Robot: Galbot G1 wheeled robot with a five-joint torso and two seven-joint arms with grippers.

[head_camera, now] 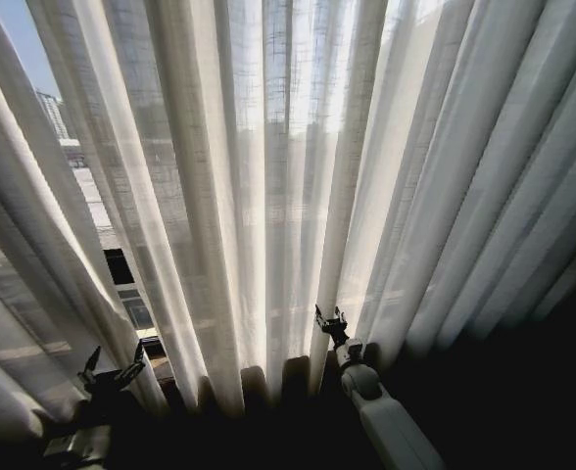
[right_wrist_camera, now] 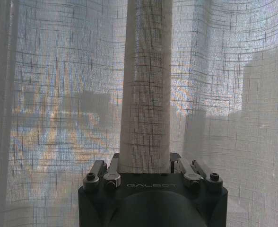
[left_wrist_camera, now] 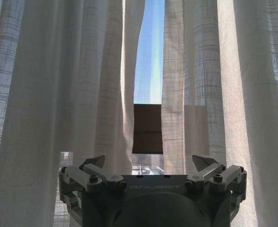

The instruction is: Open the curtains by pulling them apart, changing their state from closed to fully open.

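The sheer white curtains (head_camera: 268, 176) hang in long pleats across the whole window. Low at the left, my left gripper (head_camera: 112, 370) stands open in front of a narrow gap between two panels, where the city outside shows. In the left wrist view that gripper (left_wrist_camera: 151, 163) has its fingers spread with nothing between them, and the curtains (left_wrist_camera: 73, 94) part on a slit of sky. My right gripper (head_camera: 332, 323) is at the bottom centre, against a fold. In the right wrist view it (right_wrist_camera: 146, 165) is closing on one upright pleat of the curtains (right_wrist_camera: 146, 94).
Buildings (head_camera: 53, 113) show through the fabric and the gap at the left. A dark brown block (left_wrist_camera: 147, 127) sits outside, seen through the slit. The floor area below the curtain hem (head_camera: 484, 411) is dark.
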